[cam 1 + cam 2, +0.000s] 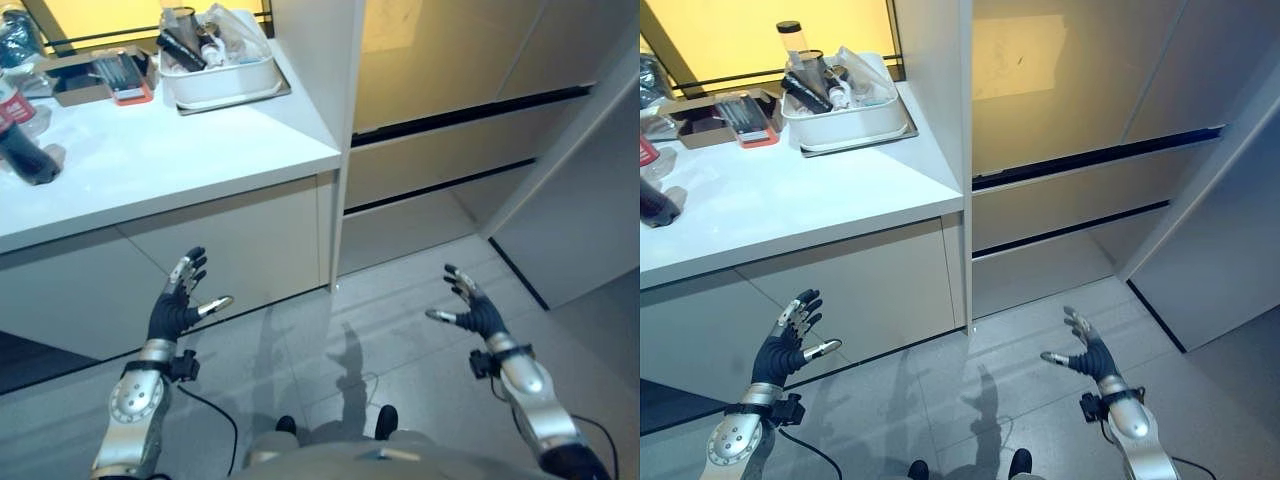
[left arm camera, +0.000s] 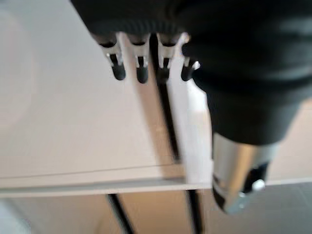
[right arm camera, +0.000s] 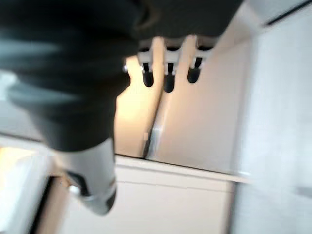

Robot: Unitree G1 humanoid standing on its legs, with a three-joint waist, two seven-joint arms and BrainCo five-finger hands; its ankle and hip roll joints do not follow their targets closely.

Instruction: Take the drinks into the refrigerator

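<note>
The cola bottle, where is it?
The cola bottle stands on the white counter, at its far left, left of the white tub.

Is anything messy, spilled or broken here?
Nothing is spilled or broken. The white tub on the counter is crammed with jumbled things, and the dark drink bottle stands upright near the counter's edge.
</note>
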